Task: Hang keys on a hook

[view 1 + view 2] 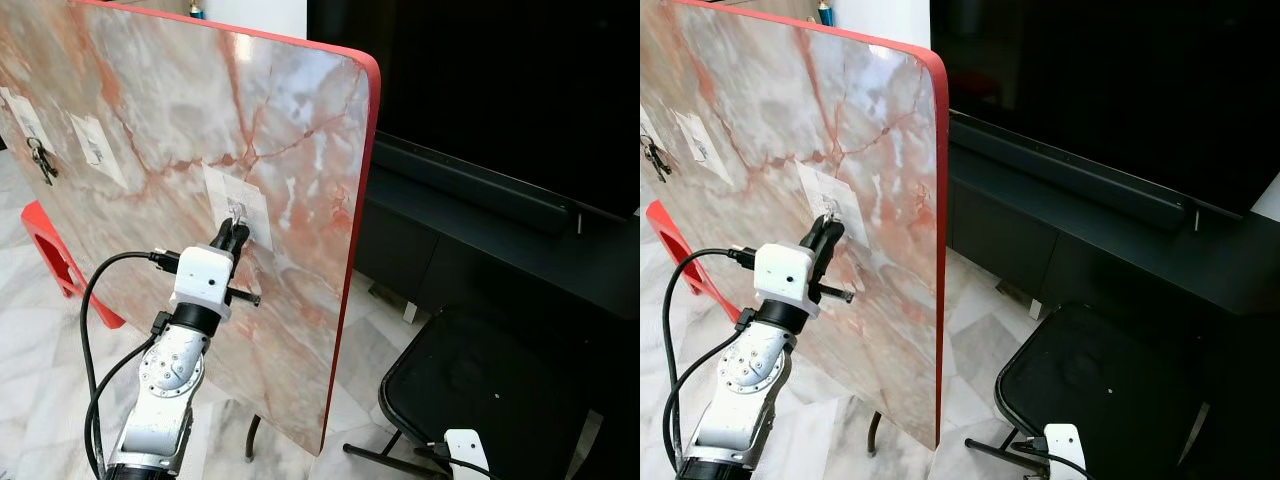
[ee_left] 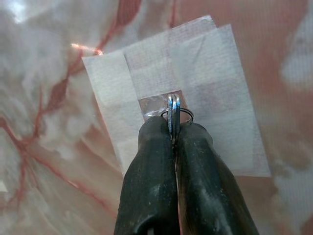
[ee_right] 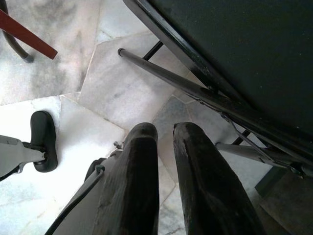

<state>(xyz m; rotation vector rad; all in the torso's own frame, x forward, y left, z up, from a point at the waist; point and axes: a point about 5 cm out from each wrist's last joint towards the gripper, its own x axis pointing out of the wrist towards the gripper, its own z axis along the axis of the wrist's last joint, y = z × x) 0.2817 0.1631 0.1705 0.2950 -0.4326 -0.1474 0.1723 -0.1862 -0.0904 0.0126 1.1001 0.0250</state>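
A marble board (image 1: 180,90) with a red edge stands tilted before me. White adhesive patches on it carry hooks. My left gripper (image 2: 172,128) is raised to the nearest patch (image 2: 210,73) and is shut on a set of silver keys (image 2: 173,108). The key ring touches the small clear hook (image 2: 157,103); whether it is over the hook I cannot tell. From the head camera, this gripper (image 1: 230,235) is pressed close to the board. Another bunch of keys (image 1: 41,162) hangs from a hook at the far left. My right gripper (image 3: 164,132) hangs low, its fingers slightly apart and holding nothing.
A black chair (image 1: 500,390) stands at the lower right, just beside the right arm. Behind it runs a low black TV cabinet (image 1: 480,230) with a dark screen above. A red stool (image 1: 55,250) sits on the marble floor at the left. A third patch (image 1: 97,148) lies between the two hooks.
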